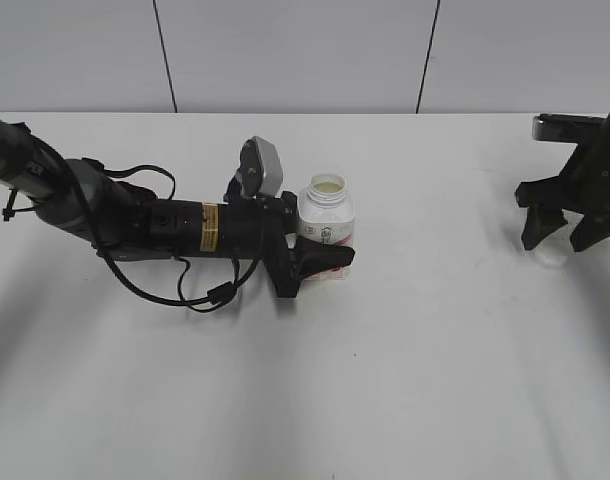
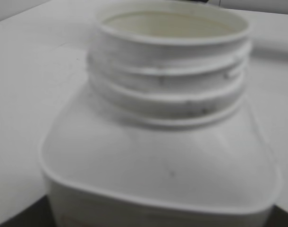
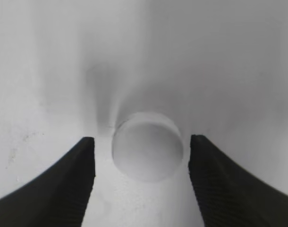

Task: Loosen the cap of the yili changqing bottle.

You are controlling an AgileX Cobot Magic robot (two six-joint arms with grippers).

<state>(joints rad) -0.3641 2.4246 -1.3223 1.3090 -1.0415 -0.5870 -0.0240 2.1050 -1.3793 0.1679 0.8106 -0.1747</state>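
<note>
The yili changqing bottle [image 1: 325,222] stands upright mid-table with its neck open and no cap on it. My left gripper [image 1: 320,258] is shut on the bottle's body; the left wrist view shows the threaded neck and shoulders [image 2: 167,94] close up. The white cap [image 3: 148,145] lies flat on the table at the right, also seen in the exterior view [image 1: 552,248]. My right gripper [image 3: 141,156] is open, its two fingers on either side of the cap with a gap on both sides, not touching it [image 1: 555,235].
The white table [image 1: 385,380] reaches a grey panelled wall at the back. The left arm's cables [image 1: 185,290] loop on the table beside the arm.
</note>
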